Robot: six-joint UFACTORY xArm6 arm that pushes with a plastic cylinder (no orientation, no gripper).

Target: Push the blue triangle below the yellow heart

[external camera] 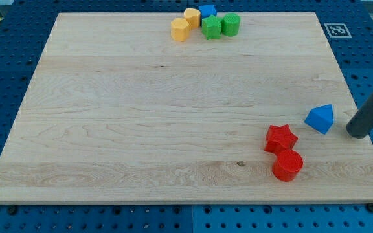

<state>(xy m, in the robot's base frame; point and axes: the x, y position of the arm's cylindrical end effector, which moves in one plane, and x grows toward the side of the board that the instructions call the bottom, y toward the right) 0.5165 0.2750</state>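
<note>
**A:** How far along is the job, would you say?

**B:** Barely begun, by my reading. The blue triangle (320, 118) sits at the lower right of the frame, on the worktop (141, 129). The yellow heart (180, 29) is far off at the upper middle, in a cluster along the top edge. The two are well apart, so nearly the whole push is left.

**A:** Which yellow piece is the heart? I see two.

**B:** I take the right, upper one for the heart; the other yellow block (192, 17) just beside it looks more like a hexagon. At this size I can't be sure. Packed in with them are a blue block (207, 11), a green star (211, 28) and a green cylinder (230, 24).

**A:** And my tip?

**B:** My tip (356, 133) rests just right of the triangle, near but not touching it. That suits a push leftward. There is no pincer on this arm, only the rod, so nothing to call apart or together.

**A:** Anything in the way?

**B:** A red star (281, 138) and a red cylinder (287, 165), touching each other, lie lower left of the triangle. A straight leftward push might clip the star.

**A:** Any writing?

**B:** No readable words or brands. Only a square black-and-white marker (335, 30) off the worktop's upper right corner.
</note>
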